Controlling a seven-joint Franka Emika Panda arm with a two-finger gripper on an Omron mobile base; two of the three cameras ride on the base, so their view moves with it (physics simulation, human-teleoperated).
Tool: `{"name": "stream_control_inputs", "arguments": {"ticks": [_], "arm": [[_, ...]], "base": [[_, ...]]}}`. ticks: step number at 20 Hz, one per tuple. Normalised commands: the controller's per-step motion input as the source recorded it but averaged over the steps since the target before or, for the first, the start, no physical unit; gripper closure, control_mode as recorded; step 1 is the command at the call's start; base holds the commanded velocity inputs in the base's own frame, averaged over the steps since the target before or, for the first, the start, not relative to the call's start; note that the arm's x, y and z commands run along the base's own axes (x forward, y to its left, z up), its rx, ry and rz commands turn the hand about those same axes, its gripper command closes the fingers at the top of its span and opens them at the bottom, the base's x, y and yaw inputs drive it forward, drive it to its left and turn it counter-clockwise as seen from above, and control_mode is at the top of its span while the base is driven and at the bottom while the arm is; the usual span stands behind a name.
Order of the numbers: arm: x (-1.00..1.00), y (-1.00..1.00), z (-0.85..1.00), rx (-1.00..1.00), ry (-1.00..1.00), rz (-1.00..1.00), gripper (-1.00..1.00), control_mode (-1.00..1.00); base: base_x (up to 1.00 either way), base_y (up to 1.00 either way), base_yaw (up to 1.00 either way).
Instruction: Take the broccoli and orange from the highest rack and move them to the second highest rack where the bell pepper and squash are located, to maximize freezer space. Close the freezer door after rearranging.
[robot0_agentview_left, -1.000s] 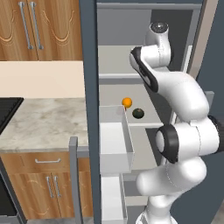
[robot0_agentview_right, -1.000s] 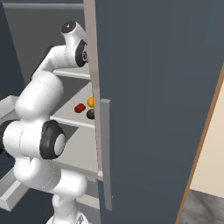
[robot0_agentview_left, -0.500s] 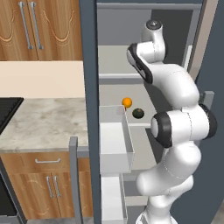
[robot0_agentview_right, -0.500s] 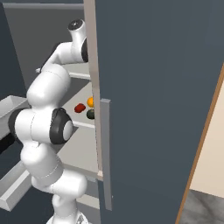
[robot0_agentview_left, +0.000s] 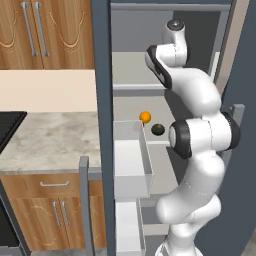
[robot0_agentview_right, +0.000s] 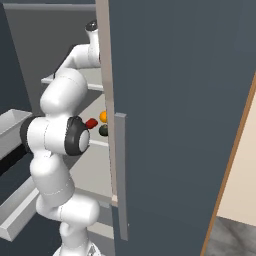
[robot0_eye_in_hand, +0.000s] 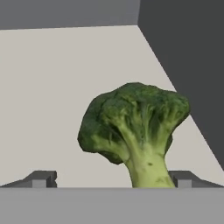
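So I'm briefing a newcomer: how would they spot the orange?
Look inside the open freezer, on the shelf just above the white drawer bin. The orange is the bright ball there, beside a dark green ball.

In the hand view, the broccoli (robot0_eye_in_hand: 135, 131) has the foot of its stalk cut off at the bottom edge. From the right base view, the open freezer door (robot0_agentview_right: 175, 125) hides much of the freezer's inside, and partly covers the orange (robot0_agentview_right: 103, 116) and a dark green ball (robot0_agentview_right: 103, 131). A small red item (robot0_agentview_right: 91, 123) is too small to identify.
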Motion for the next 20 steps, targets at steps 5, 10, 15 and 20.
{"name": "stream_control_inputs", "arguments": {"ticks": [5, 10, 15, 20], "arm": [[0.34, -0.04, -0.08, 0.00, 0.10, 0.00, -1.00, -1.00], [0.09, -0.16, 0.05, 0.03, 0.02, 0.00, -1.00, -1.00], [0.03, -0.12, 0.09, 0.02, 0.02, 0.00, -1.00, -1.00], [0.21, -0.05, -0.02, 0.00, 0.07, 0.02, -1.00, -1.00]], "base": [[0.00, 0.00, 0.00], [0.00, 0.00, 0.00], [0.00, 0.00, 0.00], [0.00, 0.00, 0.00]]}}
